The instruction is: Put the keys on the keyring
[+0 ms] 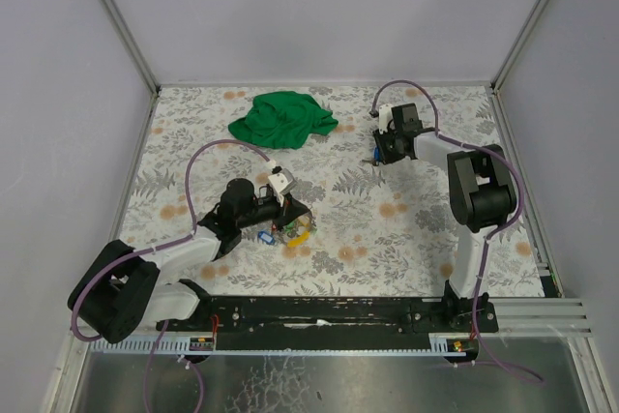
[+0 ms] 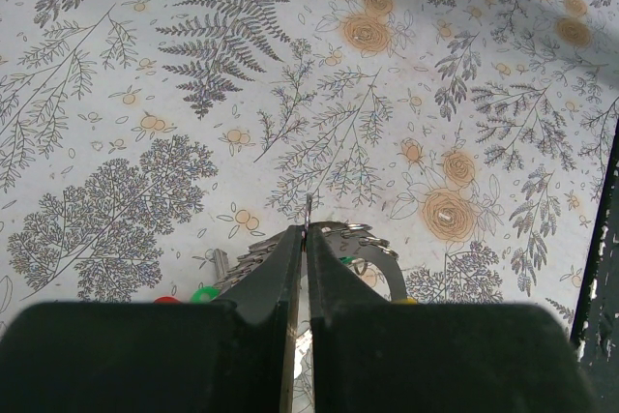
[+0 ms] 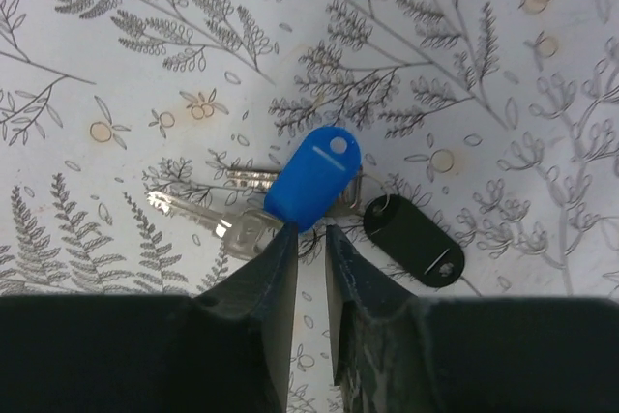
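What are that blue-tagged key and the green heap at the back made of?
The blue key tag looks like smooth, glossy plastic, given its even sheen. The blade beside it is shiny, silvery, probably metal. The green heap seems to be soft matte cloth, judging by its folds.

So the cloth sits at the far side of the table, a bit left of middle. The keys are bunched near the front, left of centre, under the left gripper, with the keyring among them. A bit right of middle, another key lies just ahead of the right gripper, with a tag beside it.
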You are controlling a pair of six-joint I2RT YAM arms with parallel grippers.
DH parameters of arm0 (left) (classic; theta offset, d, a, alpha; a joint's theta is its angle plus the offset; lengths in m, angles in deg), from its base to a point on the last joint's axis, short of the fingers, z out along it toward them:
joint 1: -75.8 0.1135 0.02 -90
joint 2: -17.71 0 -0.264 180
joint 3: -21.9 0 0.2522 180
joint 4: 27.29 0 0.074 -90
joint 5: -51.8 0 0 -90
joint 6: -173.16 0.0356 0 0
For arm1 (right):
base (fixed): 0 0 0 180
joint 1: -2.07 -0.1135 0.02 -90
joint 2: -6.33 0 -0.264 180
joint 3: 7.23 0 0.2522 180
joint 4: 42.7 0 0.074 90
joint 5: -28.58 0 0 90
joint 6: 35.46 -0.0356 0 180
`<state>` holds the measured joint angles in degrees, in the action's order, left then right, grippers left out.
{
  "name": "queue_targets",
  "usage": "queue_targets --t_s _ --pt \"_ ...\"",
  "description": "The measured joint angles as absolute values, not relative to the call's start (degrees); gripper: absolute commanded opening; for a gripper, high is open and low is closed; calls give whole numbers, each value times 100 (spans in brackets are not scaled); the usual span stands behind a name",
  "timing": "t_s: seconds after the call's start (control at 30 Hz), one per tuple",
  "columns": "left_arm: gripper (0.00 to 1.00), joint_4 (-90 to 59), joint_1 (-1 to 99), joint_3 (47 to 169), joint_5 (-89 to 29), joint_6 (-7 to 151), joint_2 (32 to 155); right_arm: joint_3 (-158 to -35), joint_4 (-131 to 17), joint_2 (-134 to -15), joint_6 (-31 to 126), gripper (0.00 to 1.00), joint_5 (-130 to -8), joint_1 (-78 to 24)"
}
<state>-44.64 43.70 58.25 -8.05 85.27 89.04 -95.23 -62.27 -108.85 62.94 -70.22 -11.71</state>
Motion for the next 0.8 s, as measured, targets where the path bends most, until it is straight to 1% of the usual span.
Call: queue_targets --t_s 0.13,0.33,0.5,0.67,0.8 --pt "0 -4464 4370 5825 -802 8525 8904 -9503 -6417 -10867 6152 18 -7103 -1178" --pt "0 -4464 4370 5825 -800 8485 8889 -8929 -6528 -10415 5850 18 -7083 -1442" --pt "0 -4469 4370 5825 -759 8444 8830 -8308 -6808 -9849 5439 19 -6901 -2039" --pt "0 -4466 4370 5825 -735 8405 8744 -7711 -7223 -9108 5007 24 -6777 -2745" --pt "0 -4471 4370 5823 -737 8383 8626 -7576 -7507 -8373 4998 28 -6648 -3195"
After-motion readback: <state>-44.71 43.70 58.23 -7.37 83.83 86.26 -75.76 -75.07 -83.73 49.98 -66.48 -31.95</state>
